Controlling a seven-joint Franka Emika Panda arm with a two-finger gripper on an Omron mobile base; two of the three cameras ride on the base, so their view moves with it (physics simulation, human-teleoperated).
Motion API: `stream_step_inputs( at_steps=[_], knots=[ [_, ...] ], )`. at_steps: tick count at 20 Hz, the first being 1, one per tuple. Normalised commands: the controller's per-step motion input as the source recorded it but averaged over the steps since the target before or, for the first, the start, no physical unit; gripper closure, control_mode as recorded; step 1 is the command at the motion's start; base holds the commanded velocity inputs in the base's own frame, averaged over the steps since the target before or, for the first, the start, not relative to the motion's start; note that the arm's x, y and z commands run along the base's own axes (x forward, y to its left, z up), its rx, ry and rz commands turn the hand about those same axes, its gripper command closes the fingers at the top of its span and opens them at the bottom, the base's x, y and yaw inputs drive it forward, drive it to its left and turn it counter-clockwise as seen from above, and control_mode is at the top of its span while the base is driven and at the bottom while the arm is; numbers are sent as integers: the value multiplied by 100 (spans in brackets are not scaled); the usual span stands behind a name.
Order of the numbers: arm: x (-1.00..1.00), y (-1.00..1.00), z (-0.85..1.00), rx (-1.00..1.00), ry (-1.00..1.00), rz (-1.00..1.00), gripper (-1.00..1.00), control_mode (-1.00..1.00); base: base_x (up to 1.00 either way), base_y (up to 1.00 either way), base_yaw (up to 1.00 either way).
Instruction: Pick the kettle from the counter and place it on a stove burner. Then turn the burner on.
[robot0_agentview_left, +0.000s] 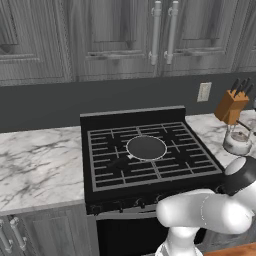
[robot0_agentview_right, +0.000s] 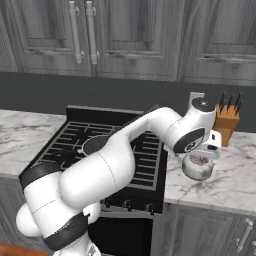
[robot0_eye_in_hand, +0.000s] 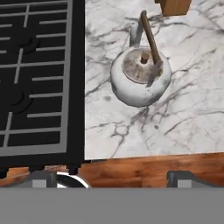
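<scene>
My end effector (robot0_eye_in_hand: 112, 177) spread wide, empty, hovering above kettle (robot0_eye_in_hand: 140, 78). Kettle upright on bench (robot0_eye_in_hand: 192, 113), just right of stove burner (robot0_eye_in_hand: 35, 74). Probably rigid, slick, light; grasp arched handle (robot0_eye_in_hand: 149, 37).

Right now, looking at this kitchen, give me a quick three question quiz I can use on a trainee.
1. True or false: the kettle already sits on the stove burner.
2. What stands behind the kettle on the counter? A: a toaster. B: a wooden knife block. C: a fruit bowl.
3. Fill in: the gripper hovers above the kettle with its jaws ____.

Key
1. False: it stands on the marble counter, right of the stove.
2. B.
3. Open, nothing held.
</scene>
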Motion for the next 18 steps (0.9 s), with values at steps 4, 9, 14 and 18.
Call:
stream_step_inputs(
  at_steps=[4, 9, 14, 18],
  knots=[
    [27, -1, -20, 0, 0, 0, -100, -100, 0, 0, 0],
    [29, -10, -6, 0, 0, 0, -100, -100, 0, 0, 0],
    [29, -24, 0, 0, 1, 0, -100, -100, 0, 0, 0],
    [30, -29, -3, 0, 0, 0, -100, -100, 0, 0, 0]
  ],
)
